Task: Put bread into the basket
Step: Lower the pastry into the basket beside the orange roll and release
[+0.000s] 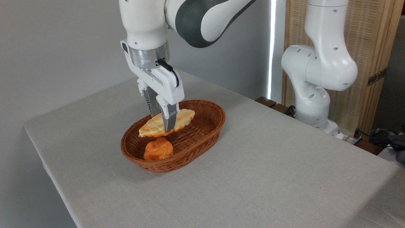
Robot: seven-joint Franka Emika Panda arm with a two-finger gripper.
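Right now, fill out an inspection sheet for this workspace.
Surface: table under a pale cloth, bare around the basket.
Job's things: bread over the basket, being released at mid-length.
Clutter: orange bun in the basket's near end.
Grippers: gripper opening around the bread.
Cables: black lead on the gripper body; cables at far right.
Surroundings: grey wall, wicker screen, arm base.

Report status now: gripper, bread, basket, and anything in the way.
Gripper opening around bread, over the basket. Bread at about rim height; contact with the bottom unclear. Orange bun already in the basket, near end, just below the bread.
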